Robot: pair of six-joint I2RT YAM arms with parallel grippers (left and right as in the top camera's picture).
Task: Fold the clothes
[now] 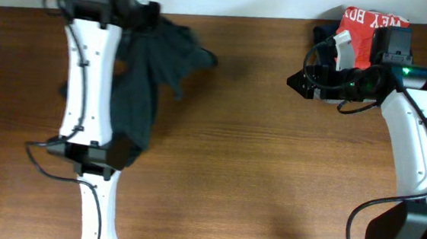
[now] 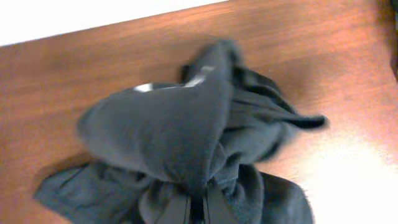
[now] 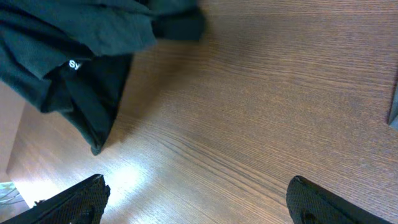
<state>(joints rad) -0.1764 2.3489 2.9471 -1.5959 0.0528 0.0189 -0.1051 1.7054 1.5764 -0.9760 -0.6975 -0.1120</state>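
A dark green-black T-shirt (image 1: 149, 84) lies crumpled at the back left of the wooden table, partly lifted and hanging in folds. My left gripper (image 1: 144, 16) is shut on a bunched part of it; in the left wrist view the cloth (image 2: 186, 124) wraps around the closed fingers (image 2: 199, 208). My right gripper (image 1: 301, 69) is open and empty over bare wood at the back right, well apart from the shirt. In the right wrist view its fingers (image 3: 199, 205) are spread wide, and the shirt (image 3: 68, 43) with a small white label shows at the top left.
A red bag with white lettering (image 1: 369, 29) stands at the back right behind my right wrist, with something dark beside it (image 1: 323, 30). A dark cloth edge (image 3: 394, 106) shows at the right border of the right wrist view. The table's back edge (image 2: 93, 28) runs close behind the shirt.
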